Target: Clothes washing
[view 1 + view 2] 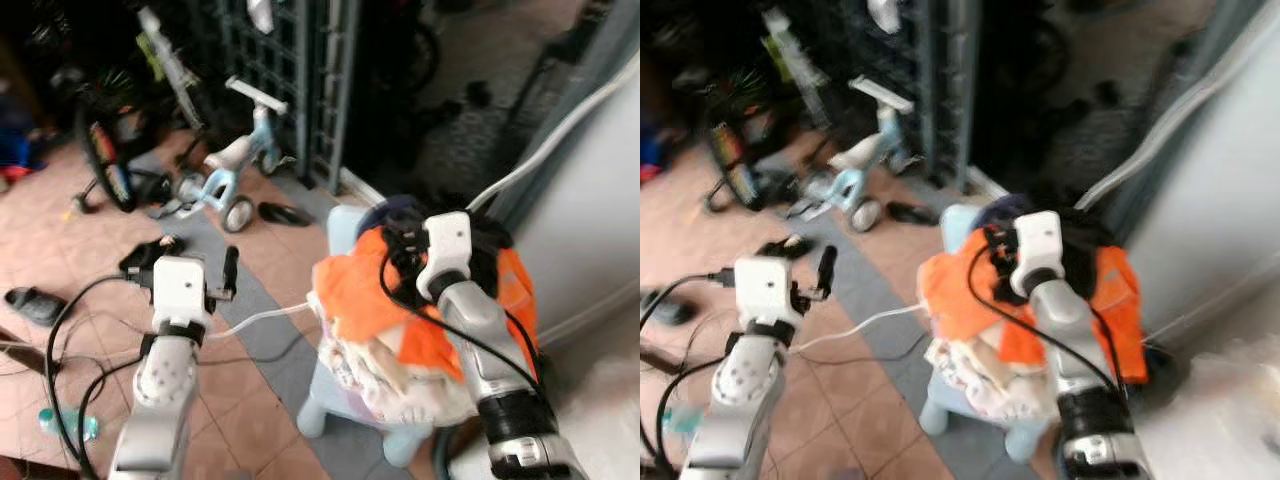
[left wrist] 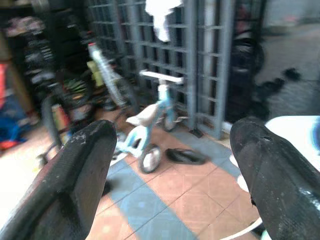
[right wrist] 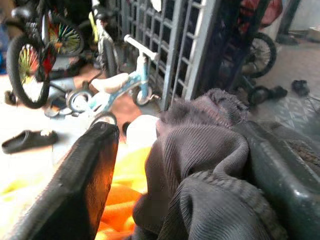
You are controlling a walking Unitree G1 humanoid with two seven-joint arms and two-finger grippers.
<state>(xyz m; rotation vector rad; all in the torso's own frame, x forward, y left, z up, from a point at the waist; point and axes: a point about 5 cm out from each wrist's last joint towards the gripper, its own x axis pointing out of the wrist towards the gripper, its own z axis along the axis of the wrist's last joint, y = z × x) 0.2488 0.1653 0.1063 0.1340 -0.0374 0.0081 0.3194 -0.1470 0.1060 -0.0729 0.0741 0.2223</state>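
A pile of clothes lies on a light blue plastic stool (image 1: 345, 225) in front of me, with an orange garment (image 1: 350, 290) on top and white cloth (image 1: 385, 365) under it. My right gripper (image 1: 440, 218) is down on the top of the pile. In the right wrist view its fingers (image 3: 85, 185) stand wide apart, and a dark grey ribbed garment (image 3: 200, 165) bulges between them. My left gripper (image 1: 195, 265) is held in the air over the tiled floor to the left of the stool, open and empty, its fingers (image 2: 85, 170) spread.
A pale grey surface (image 1: 590, 220) with a white hose (image 1: 560, 130) rises close on the right. A child's balance bike (image 1: 230, 165), a bicycle wheel (image 1: 105, 160) and a lattice gate (image 1: 290, 60) stand ahead. Slippers (image 1: 285, 213), cables (image 1: 70, 330) and a bottle (image 1: 60, 423) lie on the floor.
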